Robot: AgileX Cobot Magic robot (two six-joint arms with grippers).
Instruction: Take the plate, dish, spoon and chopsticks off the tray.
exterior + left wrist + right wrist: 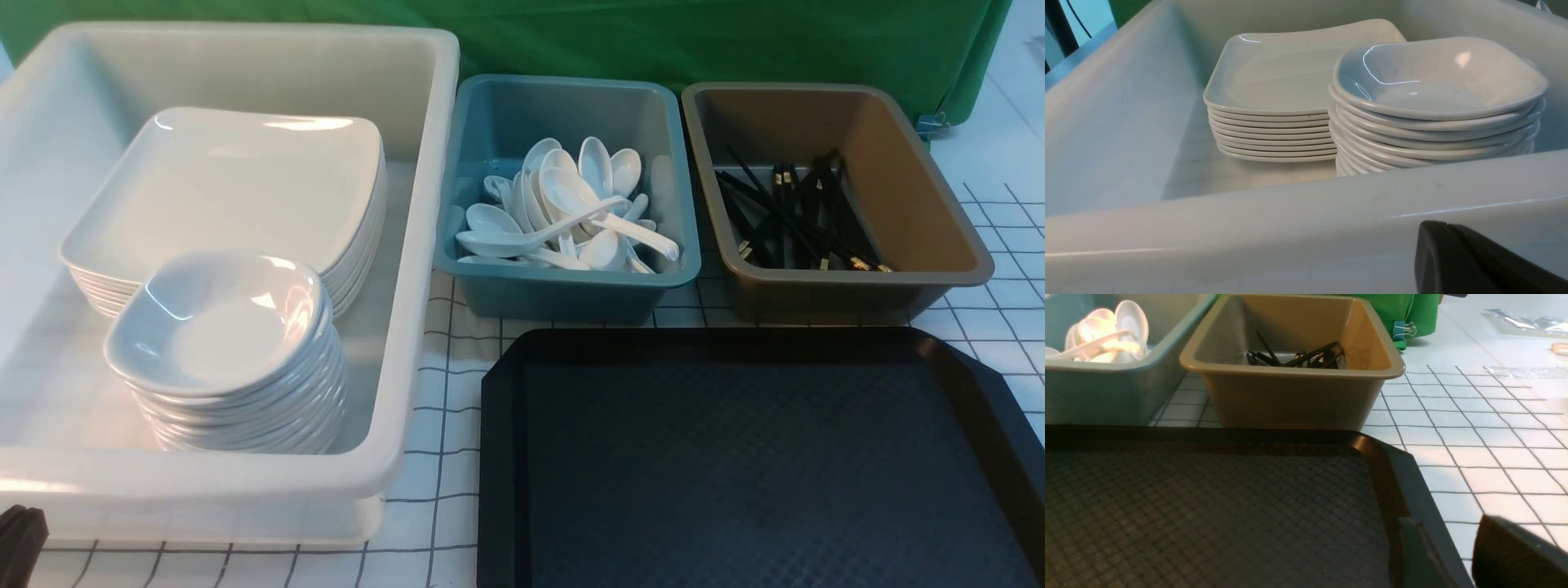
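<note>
At the lower right of the left wrist view we see a dark slab, the left gripper point(1478, 261); its jaws are closed together and hold nothing. The same gripper shows as a dark sliver at the bottom left corner of the front view, just outside the white bin point(408, 245).

In the right wrist view, two dark fingers point(1515, 555) of the right gripper point(1449, 555) sit at the lower right with a gap between them. They overlap the right rim of the tray point(735, 465) in the picture, but they hang well above it and do not press on it.

The black tray fills the lower right of the front view, and its diamond-textured surface carries nothing.

Moving outward, the white bin takes up the left half of the front view. Inside it, a stack of plates point(237, 188) sits toward the upper part, and a stack of small deep dishes point(220, 327) sits below it, nearer the camera, just beside the plates.

In the upper middle, a teal bin point(563, 286) holds a heap of white spoons point(563, 212). To its right, a brown bin point(914, 188) holds a tangle of black chopsticks point(784, 212).

Everything rests on a white table point(457, 457) marked with a dark grid. A green cloth point(653, 41) runs along the top of the frame.
</note>
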